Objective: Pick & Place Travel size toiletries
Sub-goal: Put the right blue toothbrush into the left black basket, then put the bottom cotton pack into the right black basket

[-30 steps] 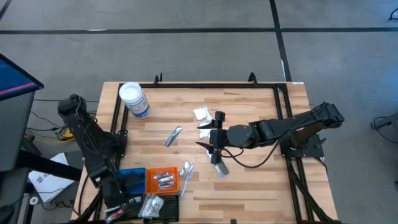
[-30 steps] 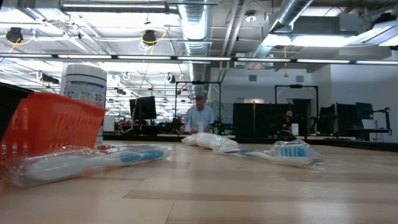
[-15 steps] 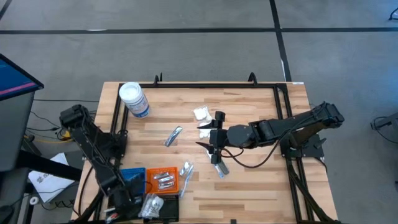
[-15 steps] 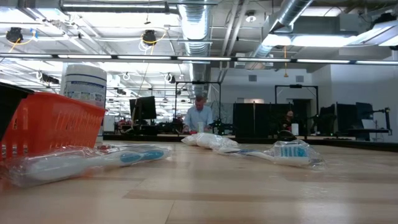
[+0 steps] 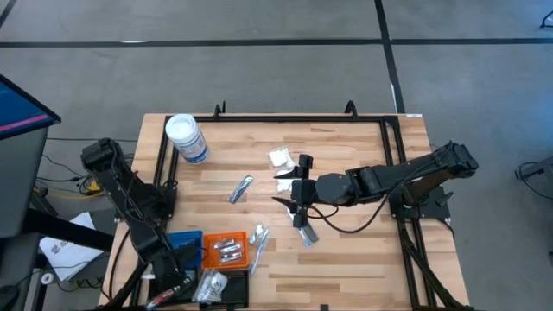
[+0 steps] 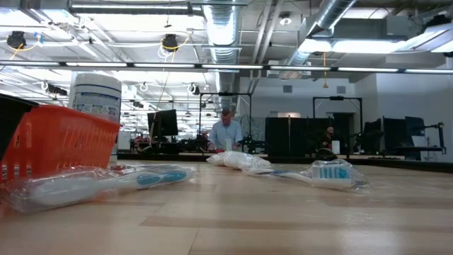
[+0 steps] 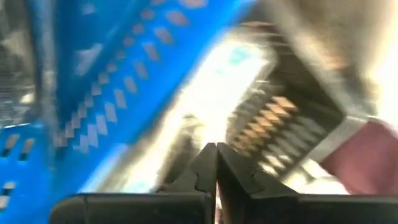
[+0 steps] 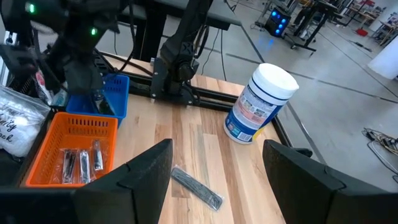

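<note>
The left hand [image 5: 177,281], fingers pressed together, sits by the blue tray [image 5: 183,248], seemingly after sorting. The right hand [image 5: 289,192], spread, hovers above toiletries [image 5: 240,187] scattered on the bench [image 5: 346,147].

Grey floor [image 5: 259,69], exposed ceiling ducts [image 6: 225,28], distant desks [image 6: 297,138]

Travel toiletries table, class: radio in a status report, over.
Left gripper shut, empty, at the blue square tray. Right gripper open above mid-table. Slim silvery tube lies loose; three in the orange tray. Nothing blocking.
</note>
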